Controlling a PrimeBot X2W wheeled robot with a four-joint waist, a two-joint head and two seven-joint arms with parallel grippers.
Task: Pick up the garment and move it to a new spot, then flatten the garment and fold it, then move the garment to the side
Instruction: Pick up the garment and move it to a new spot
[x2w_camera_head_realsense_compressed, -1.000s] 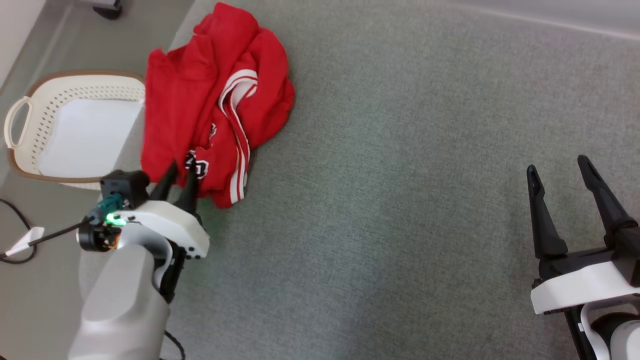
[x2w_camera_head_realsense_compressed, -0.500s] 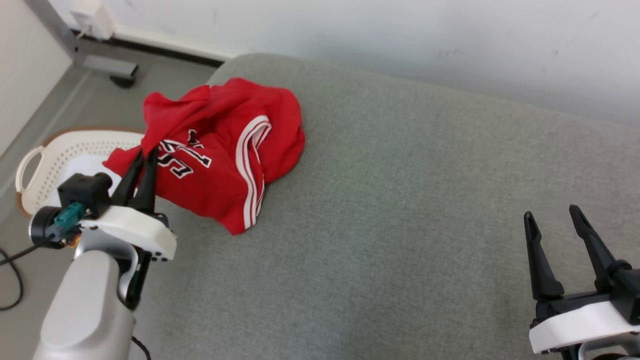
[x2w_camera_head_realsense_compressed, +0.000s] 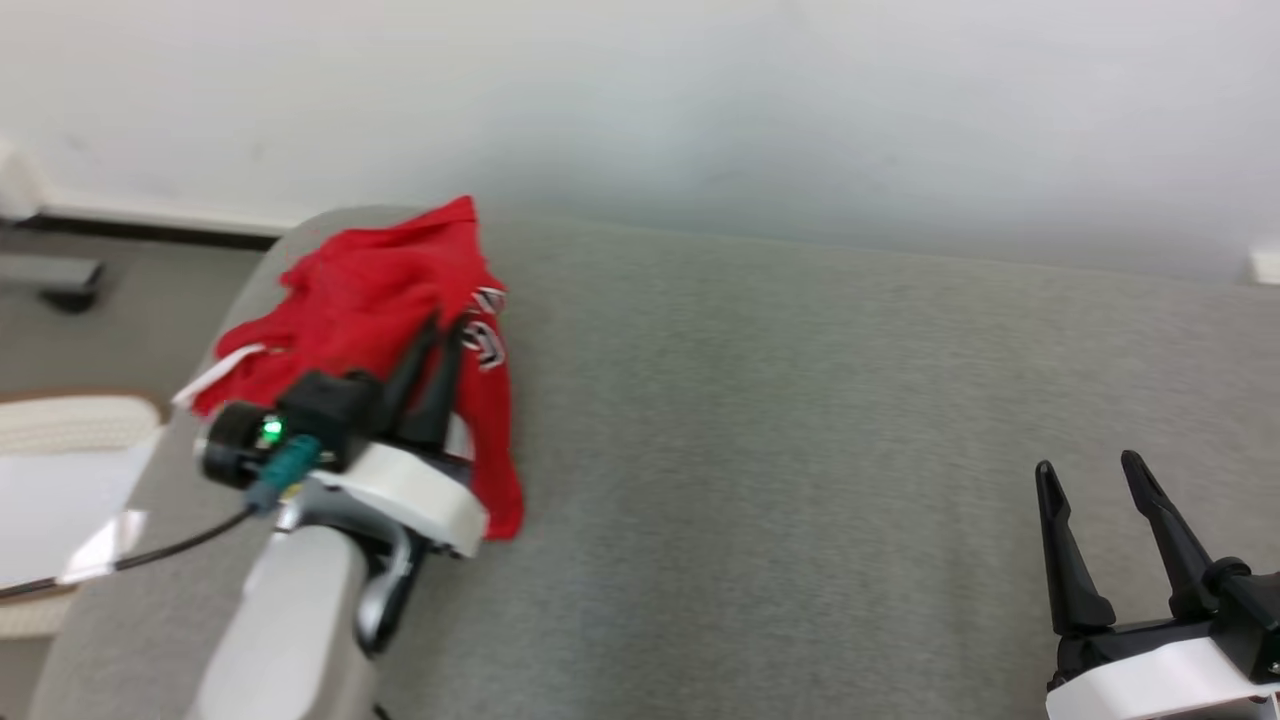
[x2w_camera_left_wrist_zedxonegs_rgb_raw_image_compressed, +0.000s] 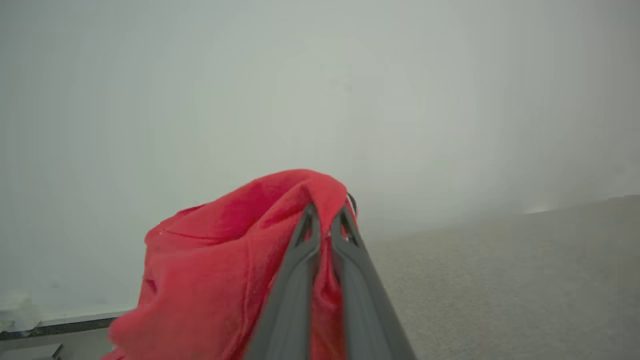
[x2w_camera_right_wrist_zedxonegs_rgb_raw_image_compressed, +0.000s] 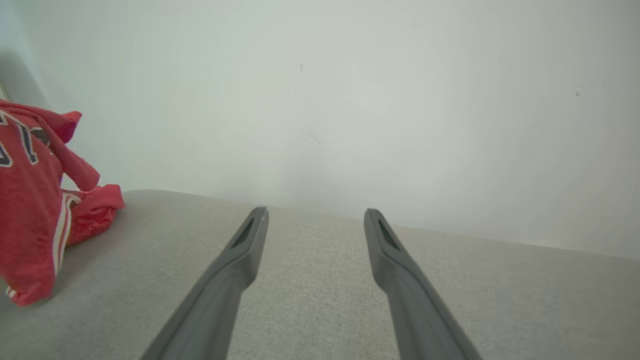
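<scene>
Over grey cushion (x2w_camera_head_realsense_compressed: 800, 450) left claw (x2w_camera_head_realsense_compressed: 444, 332) grips garment (x2w_camera_head_realsense_compressed: 350, 300), cream basket (x2w_camera_head_realsense_compressed: 80, 420) nearby

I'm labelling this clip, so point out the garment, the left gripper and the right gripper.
garment (x2w_camera_head_realsense_compressed: 360, 300), head view, red upper folds.
left gripper (x2w_camera_left_wrist_zedxonegs_rgb_raw_image_compressed: 327, 214), left wrist view, between its fingertips, pinched on the garment.
right gripper (x2w_camera_head_realsense_compressed: 1088, 465), head view, gap between its open fingertips.

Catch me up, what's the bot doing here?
The left gripper is shut on a fold of the red jersey, holding it up at the left end of the grey upholstered surface. Some fabric hangs from the grip and some rests on the surface. The right gripper is open and holds nothing. Flattening and folding are not yet done.
</scene>
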